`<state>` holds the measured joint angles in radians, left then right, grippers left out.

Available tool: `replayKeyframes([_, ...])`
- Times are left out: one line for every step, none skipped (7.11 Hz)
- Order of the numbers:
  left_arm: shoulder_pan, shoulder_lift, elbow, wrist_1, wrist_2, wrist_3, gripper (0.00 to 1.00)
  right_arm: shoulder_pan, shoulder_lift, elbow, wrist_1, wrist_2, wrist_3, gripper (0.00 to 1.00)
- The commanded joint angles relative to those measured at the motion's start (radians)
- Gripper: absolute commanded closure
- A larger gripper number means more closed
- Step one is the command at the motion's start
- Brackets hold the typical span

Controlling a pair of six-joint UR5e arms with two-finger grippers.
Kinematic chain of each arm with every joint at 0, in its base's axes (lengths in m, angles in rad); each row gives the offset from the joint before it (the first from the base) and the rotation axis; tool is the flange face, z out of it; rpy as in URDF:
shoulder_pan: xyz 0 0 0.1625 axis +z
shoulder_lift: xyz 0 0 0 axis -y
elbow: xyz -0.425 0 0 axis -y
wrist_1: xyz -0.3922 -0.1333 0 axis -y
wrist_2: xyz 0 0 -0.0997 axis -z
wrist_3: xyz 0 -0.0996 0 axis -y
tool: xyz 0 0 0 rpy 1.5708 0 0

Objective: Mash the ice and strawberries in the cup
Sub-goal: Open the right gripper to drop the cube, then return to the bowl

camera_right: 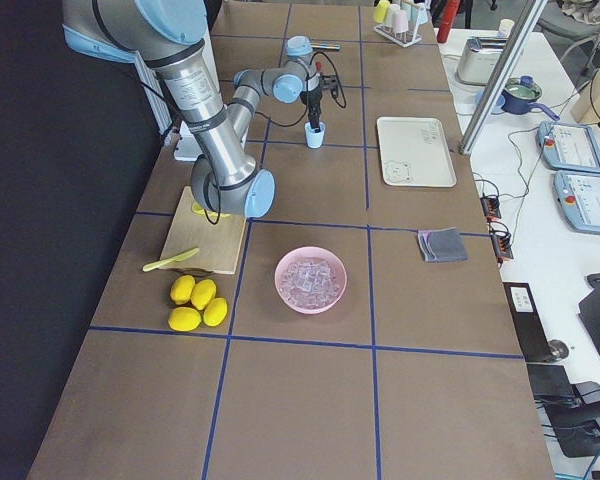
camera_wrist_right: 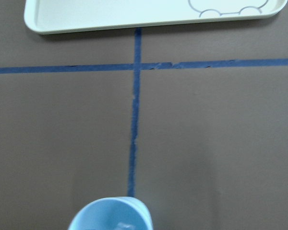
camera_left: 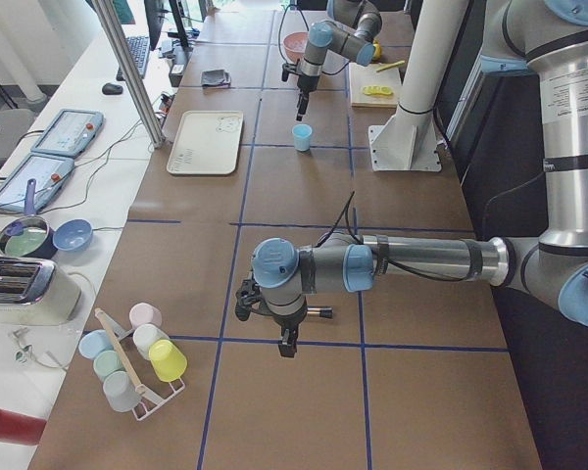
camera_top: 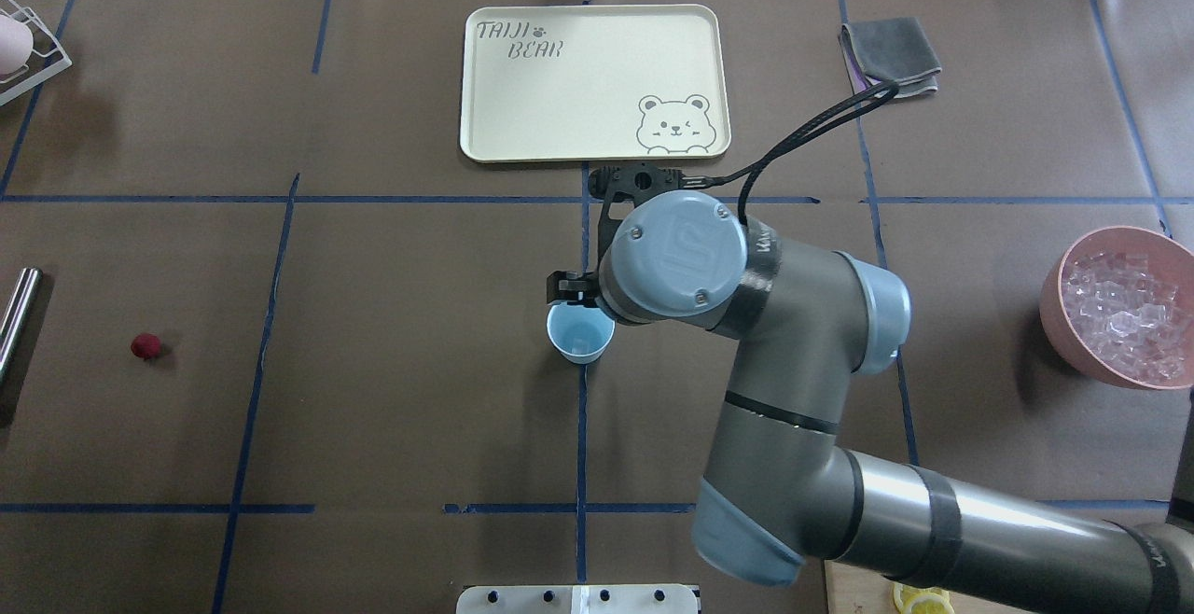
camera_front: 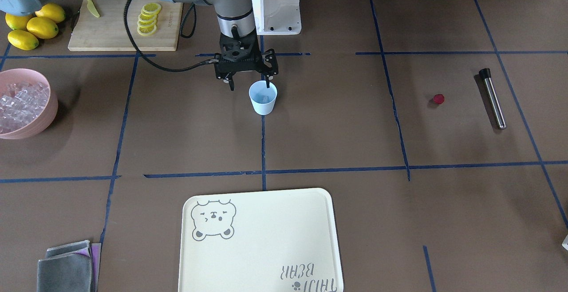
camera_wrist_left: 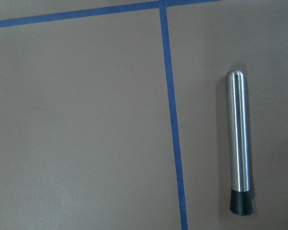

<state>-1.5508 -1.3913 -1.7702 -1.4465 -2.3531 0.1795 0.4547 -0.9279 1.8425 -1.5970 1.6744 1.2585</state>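
Note:
The pale-blue cup (camera_front: 263,104) stands at the table's middle and also shows in the overhead view (camera_top: 580,341). One clear ice cube (camera_front: 265,99) lies inside it. My right gripper (camera_front: 249,83) hangs open just above the cup, one finger over its mouth and the other outside the rim. More ice (camera_front: 21,104) fills the pink bowl (camera_front: 48,121). The red strawberry (camera_front: 438,99) lies alone on the table, next to a steel muddler (camera_front: 493,100). My left gripper (camera_left: 286,345) hovers over the muddler (camera_wrist_left: 239,143); I cannot tell whether it is open or shut.
A cream bear tray (camera_front: 262,238) lies at the operators' edge. A cutting board (camera_front: 111,30) with lemon slices (camera_front: 147,19), a yellow knife (camera_front: 90,6) and whole lemons (camera_front: 35,28) are near the robot's base. A grey cloth (camera_front: 66,270) lies at a corner.

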Motion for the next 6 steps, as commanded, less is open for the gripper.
replayKeyframes([0.005, 0.002, 0.002, 0.002, 0.000, 0.000, 0.00, 0.129, -0.200, 0.142, 0.011, 0.095, -0.178, 0.01])
replayKeyframes([0.006, 0.002, 0.002, 0.002, 0.000, 0.000, 0.00, 0.201, -0.292, 0.173, 0.034, 0.167, -0.280, 0.01])
replayKeyframes([0.011, 0.002, 0.002, 0.002, 0.000, 0.000, 0.00, 0.260, -0.428, 0.185, 0.149, 0.204, -0.338, 0.01])
replayKeyframes([0.012, 0.002, 0.002, 0.002, 0.000, 0.000, 0.00, 0.316, -0.582, 0.181, 0.314, 0.255, -0.393, 0.01])
replayKeyframes([0.012, 0.002, 0.000, 0.002, 0.000, 0.000, 0.00, 0.397, -0.691, 0.173, 0.403, 0.333, -0.480, 0.01])
replayKeyframes([0.012, 0.009, 0.000, 0.002, 0.000, 0.002, 0.00, 0.473, -0.772, 0.172, 0.434, 0.396, -0.501, 0.01])
